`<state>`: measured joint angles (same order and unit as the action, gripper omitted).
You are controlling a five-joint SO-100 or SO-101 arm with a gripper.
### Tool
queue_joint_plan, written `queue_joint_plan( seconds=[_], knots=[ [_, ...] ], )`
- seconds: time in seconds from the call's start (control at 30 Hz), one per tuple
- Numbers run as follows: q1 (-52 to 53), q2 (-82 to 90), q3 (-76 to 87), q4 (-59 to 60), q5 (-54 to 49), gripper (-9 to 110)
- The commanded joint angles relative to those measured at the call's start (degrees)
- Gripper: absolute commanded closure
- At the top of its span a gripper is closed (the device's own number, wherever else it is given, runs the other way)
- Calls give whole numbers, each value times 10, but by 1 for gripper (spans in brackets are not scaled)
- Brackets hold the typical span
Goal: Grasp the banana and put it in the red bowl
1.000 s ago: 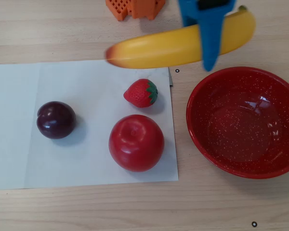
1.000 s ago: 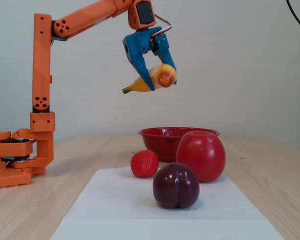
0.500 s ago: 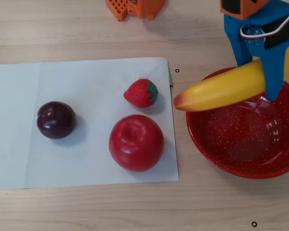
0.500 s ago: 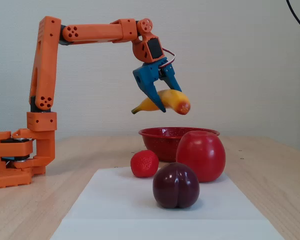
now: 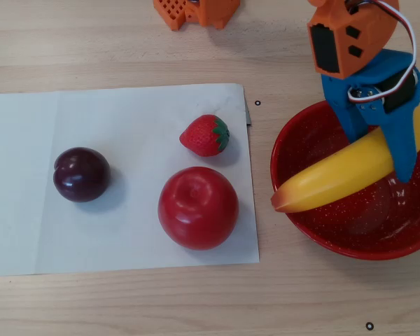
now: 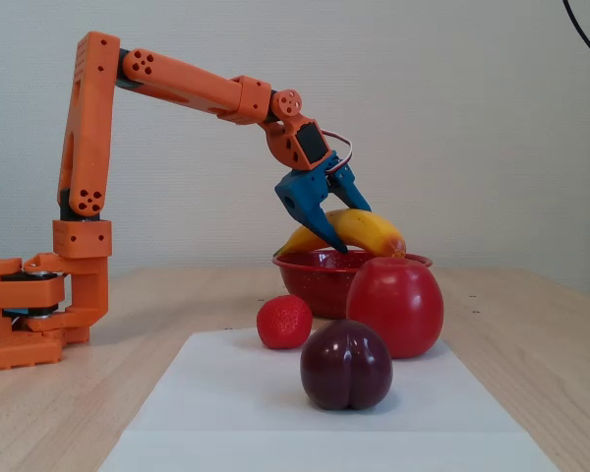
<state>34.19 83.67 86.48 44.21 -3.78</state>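
While the orange arm (image 6: 177, 84) reaches out from its base over the desk (image 5: 126, 42), its blue fingers (image 5: 385, 150) straddle the banana (image 5: 336, 178), one on each side, gripping it over the red bowl (image 5: 301, 210). White paper sheet (image 5: 28, 210) lies on the desk, well apart from the fingers, to their left in the overhead view. Red bowl sits directly beneath the fingers, just off the sheet's right edge. Banana lies tilted across the bowl; its orange-tinted end juts past the rim, away from the fingers; whether it touches the bowl I cannot tell. Red apple (image 5: 198, 208) on the sheet, near the bowl. Dark plum (image 5: 81, 173) farthest from the fingers. Strawberry (image 5: 206, 135) just beside the apple.
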Motion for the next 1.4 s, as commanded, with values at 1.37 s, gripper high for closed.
queue_joint_plan(
  seconds=[1.37],
  knots=[
    [-176, 272, -197, 470, -54, 101]
  ],
)
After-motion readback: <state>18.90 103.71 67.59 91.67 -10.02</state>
